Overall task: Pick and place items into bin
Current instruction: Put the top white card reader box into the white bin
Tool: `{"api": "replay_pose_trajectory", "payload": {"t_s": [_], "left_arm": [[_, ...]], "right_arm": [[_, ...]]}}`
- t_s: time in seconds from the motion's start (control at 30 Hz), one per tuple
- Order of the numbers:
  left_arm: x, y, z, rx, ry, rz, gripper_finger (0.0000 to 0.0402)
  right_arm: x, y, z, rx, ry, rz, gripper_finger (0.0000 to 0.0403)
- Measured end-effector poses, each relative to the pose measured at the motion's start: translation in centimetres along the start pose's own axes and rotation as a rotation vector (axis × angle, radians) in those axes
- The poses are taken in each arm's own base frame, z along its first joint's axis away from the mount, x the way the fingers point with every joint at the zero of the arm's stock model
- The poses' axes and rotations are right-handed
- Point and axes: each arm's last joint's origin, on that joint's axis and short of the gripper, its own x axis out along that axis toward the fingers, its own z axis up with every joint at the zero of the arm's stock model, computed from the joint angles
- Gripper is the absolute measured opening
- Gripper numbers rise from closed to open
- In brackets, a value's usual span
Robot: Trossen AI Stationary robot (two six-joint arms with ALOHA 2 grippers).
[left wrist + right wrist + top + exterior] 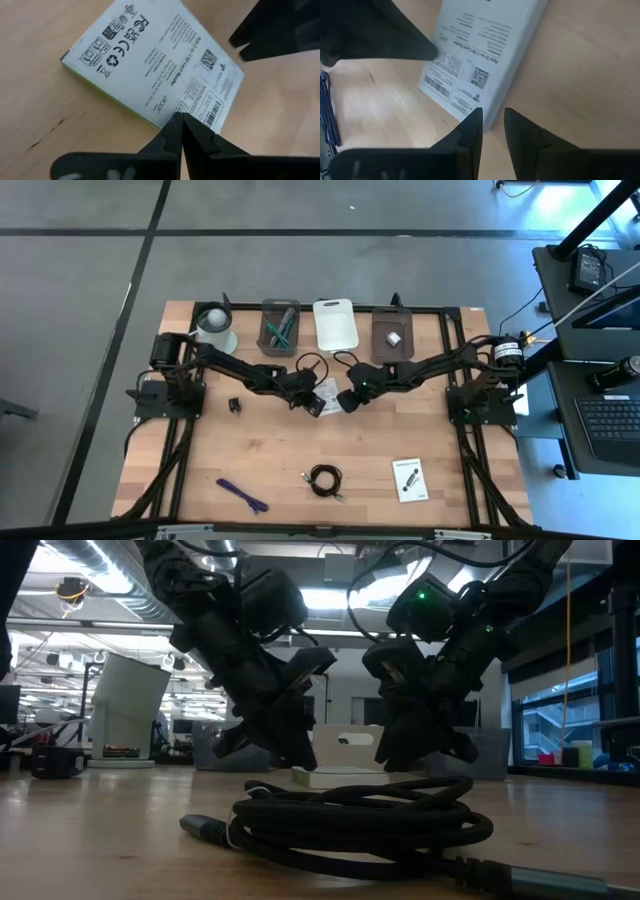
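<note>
A white printed card (326,393) lies flat on the wooden table at mid-table, with both grippers at it. My left gripper (181,119) is shut, its tips at the card's barcode corner. My right gripper (493,117) comes from the other side with a narrow gap between its fingers, which stand at another corner of the card (489,122). A second card (409,478), a coiled black cable (324,479) and a bundled purple cable (242,495) lie near the front edge. A tiny black block (234,405) lies left of centre. My left gripper's shut fingertips (175,125) lie against the card's edge beside the barcode (212,111), slanting down from the table's left. The card lies flat on the table. My right gripper has one fingertip (476,116) over the card's corner; whether it touches cannot be told.
Along the far edge stand a round tub with a white top (214,328), a grey bin with teal tools (279,327), a white tray (335,325) and a brown bin with a small whitish piece (392,335). In the low view the cable (360,815) fills the foreground.
</note>
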Motion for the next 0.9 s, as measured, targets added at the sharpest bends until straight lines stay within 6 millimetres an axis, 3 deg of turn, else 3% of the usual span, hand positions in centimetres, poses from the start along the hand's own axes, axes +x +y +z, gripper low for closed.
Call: {"api": "replay_pose_trajectory", "payload": {"t_s": [0.33,0.9], "left_arm": [[-0.7,-1.0,0.8,-0.002,-0.04,-0.104,0.0003],[-1.0,-0.5,0.4,-0.02,0.01,-0.039,0.0003]], "right_arm": [[0.0,0.0,0.1,0.004,-0.004,0.005,0.0084],[-0.3,-0.8,0.7,0.003,0.076,0.021,0.0084]]}}
